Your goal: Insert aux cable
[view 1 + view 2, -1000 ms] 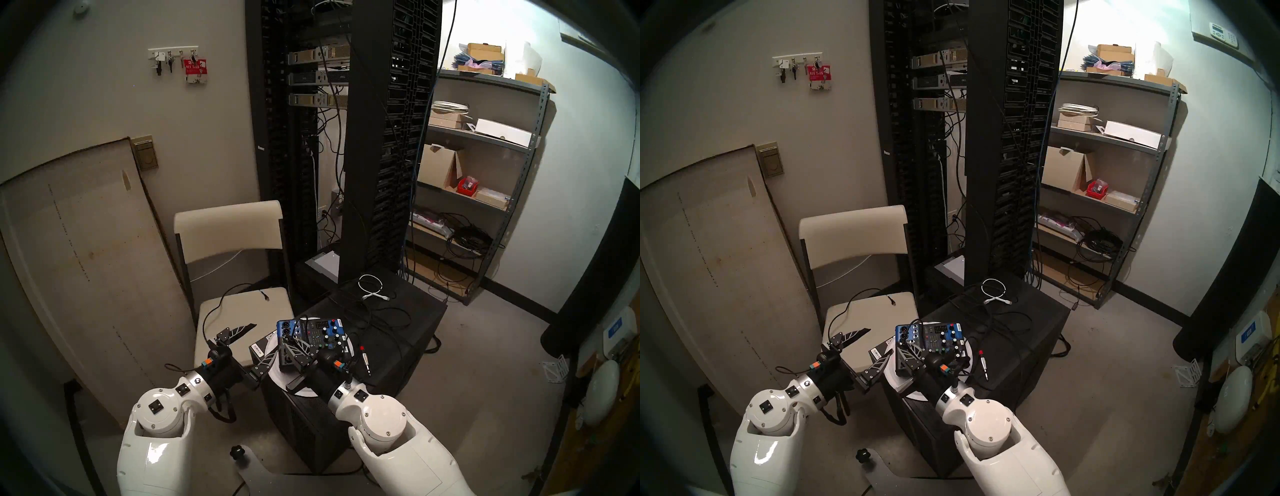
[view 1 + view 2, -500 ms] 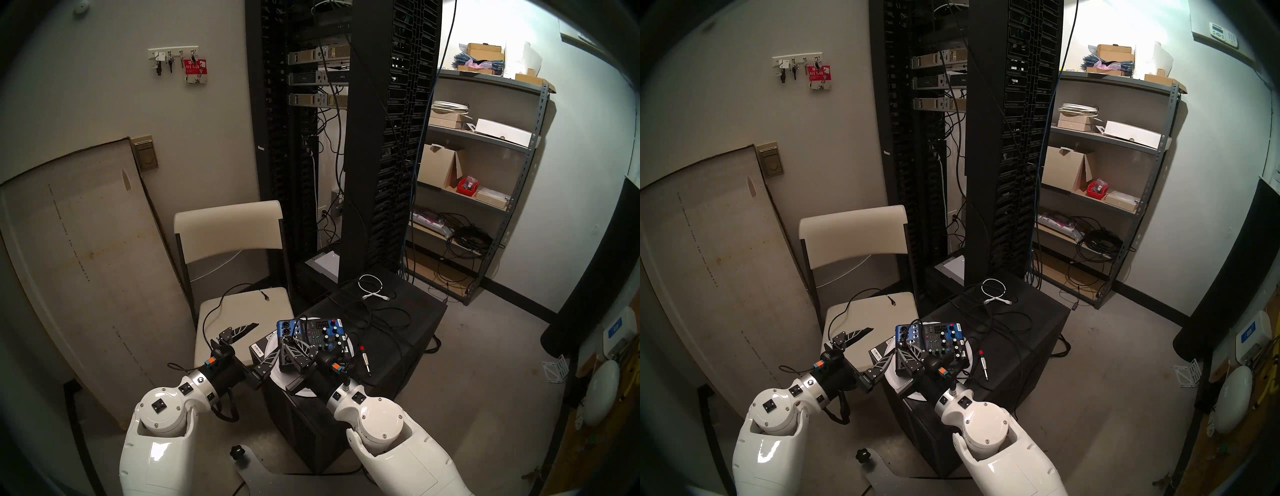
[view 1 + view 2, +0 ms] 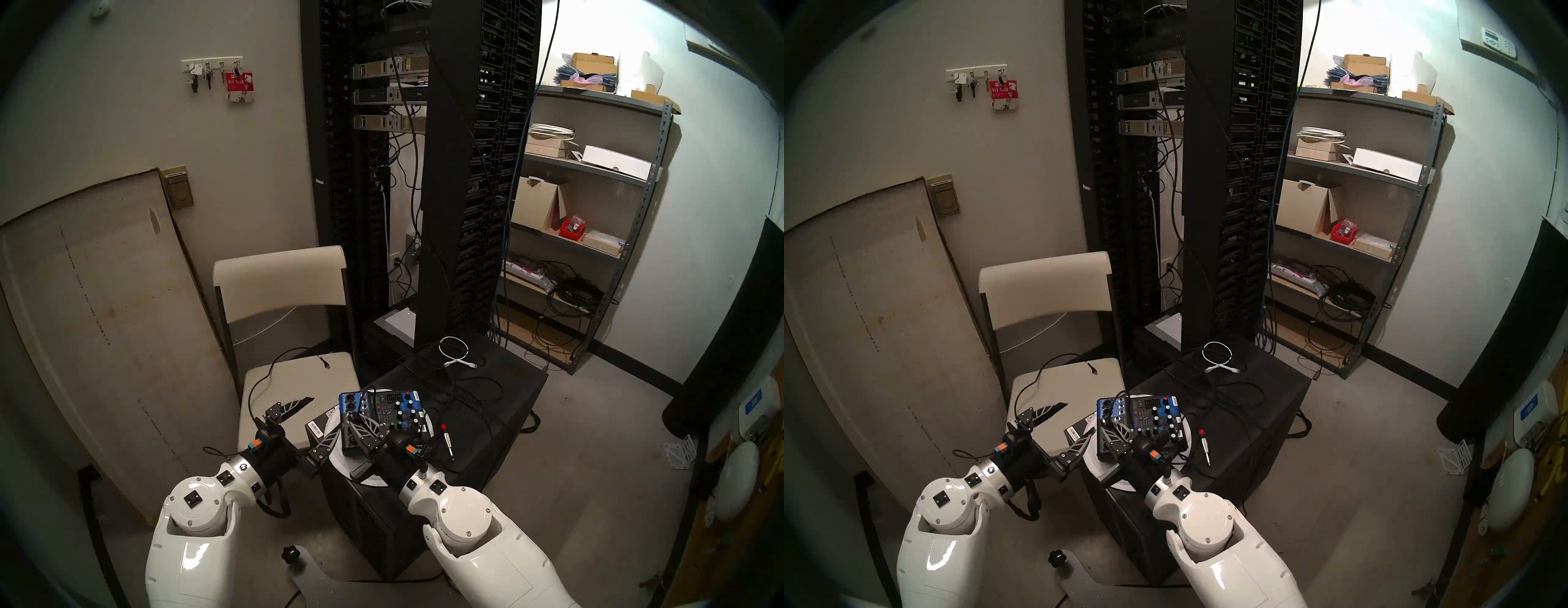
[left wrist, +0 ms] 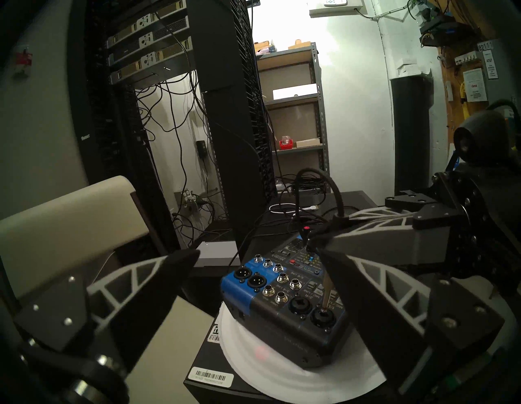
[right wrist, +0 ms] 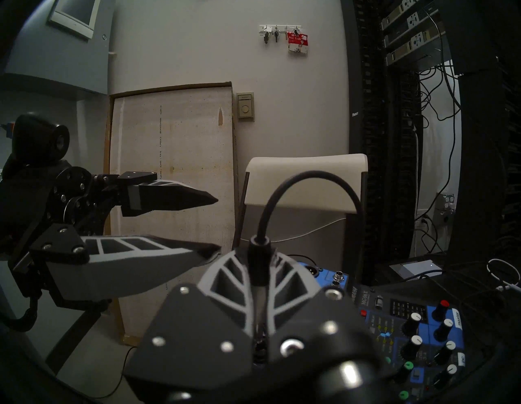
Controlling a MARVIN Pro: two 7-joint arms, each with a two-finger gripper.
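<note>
aux cable (image 4: 327, 292) plug upright, tip down | right gripper (image 4: 324, 248) clamped on it | left gripper (image 3: 316, 420) apart

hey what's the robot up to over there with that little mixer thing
It is plugging an aux cable into the small blue and black mixer. The right pincer is shut on the plug, holding it upright, silver tip at the rim of a front socket, not yet pushed home. The left pincer hangs open beside the mixer, holding nothing.

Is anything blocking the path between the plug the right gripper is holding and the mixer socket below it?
Nothing visible. The aux cable plug's tip sits right at the mixer socket, held by the right gripper. The open left gripper stays off to the side.
</note>
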